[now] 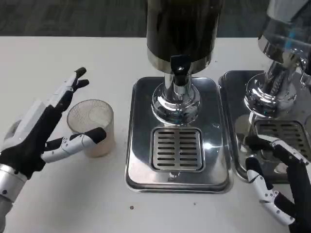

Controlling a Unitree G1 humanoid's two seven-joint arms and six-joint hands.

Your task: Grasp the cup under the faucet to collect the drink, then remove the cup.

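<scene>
A clear plastic cup (pixel 91 127) stands upright on the white table (pixel 58 53) at the left of the frame, off the dispenser's tray and not under the faucet. The left hand (pixel 41 131) sits beside it with fingers spread and holding nothing: the long fingers reach up past the cup's left side toward the upper right, and the thumb (pixel 77 142) lies across the cup's front, touching or nearly touching its wall; I cannot tell which.

In the middle of the frame a drink dispenser (pixel 181 34) with a dark tank rises out of the top edge. Its black tap (pixel 179 65) points down over a polished chrome pedestal (pixel 176 104), which stands on a shiny steel drip tray (pixel 141 165). A slotted grille (pixel 177 149) fills the tray's lower half, with nothing on it.

At the right edge stands a second dispenser (pixel 284 39) on its own steel tray (pixel 232 97), just beside the first tray. The right hand (pixel 282 179) is in the lower right corner, fingers loose and apart with nothing in them, its upper fingertips over that second tray's grille (pixel 282 128).

A few small dark specks lie on the table near the bottom centre. Beyond the table's far edge, along the top of the frame, runs dark grey carpet (pixel 73 17).
</scene>
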